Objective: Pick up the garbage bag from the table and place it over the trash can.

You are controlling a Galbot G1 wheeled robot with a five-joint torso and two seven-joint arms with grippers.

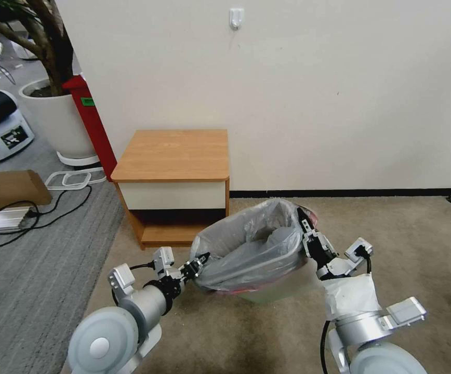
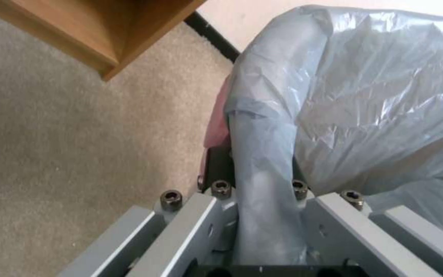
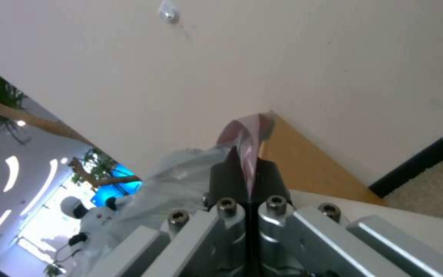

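At the far left of the head view a large white plant pot [image 1: 54, 122] holding a tree stood on the grey carpet, with a red cabinet [image 1: 91, 122] just beside it against the cream wall [image 1: 314, 93]. Next to the cabinet stood the small square light-wood counter [image 1: 173, 153] with a cream-white drawer front; its top was bare. In front of it, on the beige carpet [image 1: 418, 244], the left gripper [image 1: 198, 266] was at the left edge of the thin, crinkly, translucent grey plastic garbage bag [image 1: 254, 244]. The left wrist view showed a gathered fold of that bag [image 2: 344, 100] running down between the jaws, which were closed on it, with the pinkish-red rim band showing alongside. The bag was spread open and draped over the small rectangular beige plastic trash can [image 1: 272, 293], which sat on the carpet in front of the counter and slightly to its right; only the lower front of the bin was visible beneath the plastic, and a strip of the red band showed along the near edge. At the bag's right edge the right gripper [image 1: 305, 226] was raised above the bin's rim. The right wrist view showed its jaws [image 3: 246, 181] pressed nearly together, pinching a narrow strip of the pinkish-red rim band of the bag [image 3: 244, 140].
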